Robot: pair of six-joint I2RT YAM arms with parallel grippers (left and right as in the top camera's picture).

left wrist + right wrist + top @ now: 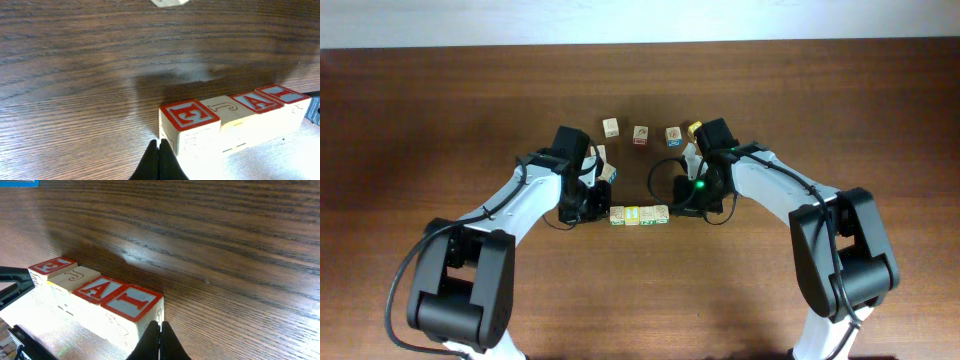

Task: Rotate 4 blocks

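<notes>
Item: row of four blocks (640, 215), lettered faces up, laid end to end on the table (840, 100) between the two arms.

Left gripper (159, 148): clenched, nothing grasped. Its tip is set at the near lower corner of the row's left end block; contact cannot be confirmed.

Right gripper (160, 330): clenched, nothing grasped. Its tip is set against the right end block.

Loose blocks (640, 134): found farther back, well apart from the row.

Step judged: the row is pinched endwise.

Handling: equal pressure is to be applied from both ends. Tips are to be kept low and centred on the end faces, lest the row buckle.
</notes>
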